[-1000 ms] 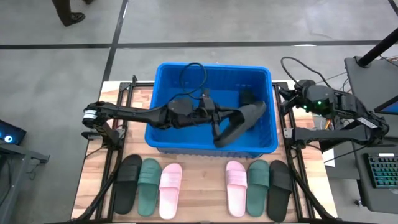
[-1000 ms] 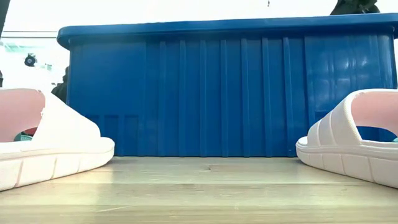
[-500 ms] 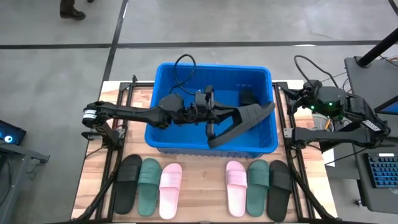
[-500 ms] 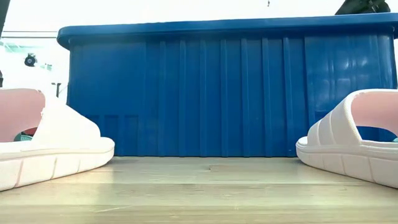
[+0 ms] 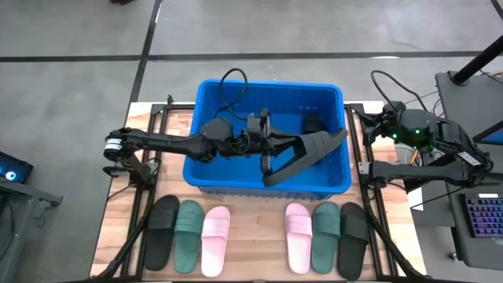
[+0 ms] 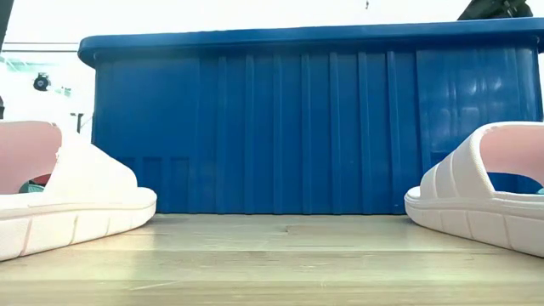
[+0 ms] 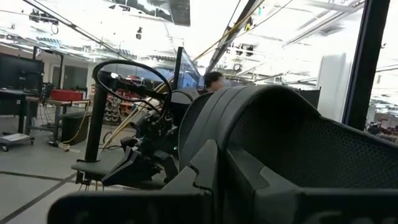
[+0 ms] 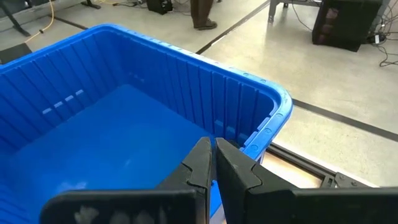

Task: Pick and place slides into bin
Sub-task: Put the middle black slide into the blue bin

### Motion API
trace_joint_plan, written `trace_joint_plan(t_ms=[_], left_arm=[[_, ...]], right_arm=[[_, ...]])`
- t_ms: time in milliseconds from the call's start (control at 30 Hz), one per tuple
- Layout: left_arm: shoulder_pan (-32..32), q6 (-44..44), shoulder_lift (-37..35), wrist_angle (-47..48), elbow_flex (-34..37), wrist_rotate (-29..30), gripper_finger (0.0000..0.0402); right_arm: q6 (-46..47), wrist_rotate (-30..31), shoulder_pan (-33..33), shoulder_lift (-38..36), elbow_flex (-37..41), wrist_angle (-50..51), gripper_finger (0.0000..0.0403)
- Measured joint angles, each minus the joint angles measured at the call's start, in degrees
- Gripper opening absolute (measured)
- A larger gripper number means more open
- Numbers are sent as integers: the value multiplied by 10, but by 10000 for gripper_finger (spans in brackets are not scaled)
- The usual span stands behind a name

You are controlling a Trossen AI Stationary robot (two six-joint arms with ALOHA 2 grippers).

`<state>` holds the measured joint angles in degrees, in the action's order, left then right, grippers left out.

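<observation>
The blue bin [image 5: 206, 169] stands at the table's middle; it also shows in the low view [image 6: 297, 127] and the right wrist view [image 8: 93, 124]. My left gripper [image 5: 271, 151] reaches over it from the left, shut on a black slide [image 5: 306, 151]. Another black slide [image 5: 312, 122] lies inside the bin by its right wall. Six slides lie soles down in a row before the bin: black [image 5: 161, 232], green [image 5: 188, 234], pink [image 5: 215, 240], pink [image 5: 298, 236], green [image 5: 325, 236], black [image 5: 354, 238]. My right gripper [image 8: 212, 163] is shut and empty beside the bin's far right corner. My left gripper pinches the black slide by its side at the strap [image 7: 249, 124], coming level from the table's left. The slide hangs slanted over the bin's right half. One end [image 5: 271, 179] is above the near rim and the other [image 5: 338, 135] is near the right wall, clear of the floor.
Metal rails [image 5: 141, 196] run along both sides of the table. A black cable [image 5: 236, 86] loops from my left arm above the bin. Bare wood [image 5: 255, 236] lies between the two pink slides, which stand left [image 6: 68, 195] and right [image 6: 476, 195] in the low view.
My left gripper has risen a little over the bin, carrying the black slide. The slide now sits higher and reaches farther toward the bin's right wall. My right arm has drawn slightly toward the table's right edge. Both have kept still for the last half second.
</observation>
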<state>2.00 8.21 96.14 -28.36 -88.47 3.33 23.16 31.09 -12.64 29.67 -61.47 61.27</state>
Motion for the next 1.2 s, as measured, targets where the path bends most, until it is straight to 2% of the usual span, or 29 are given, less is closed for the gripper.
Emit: trace_joint_plan(t_ms=[567,800,1200], left_arm=[[-37,-32,0,103,1,90,0],[-70,-34,0,183,6,92,0],[-116,-141,0,263,7,98,0]], right_arm=[[-1,0,0,0,0,0,13],[-2,2,0,0,0,0,13],[9,2,0,2,0,0,13]])
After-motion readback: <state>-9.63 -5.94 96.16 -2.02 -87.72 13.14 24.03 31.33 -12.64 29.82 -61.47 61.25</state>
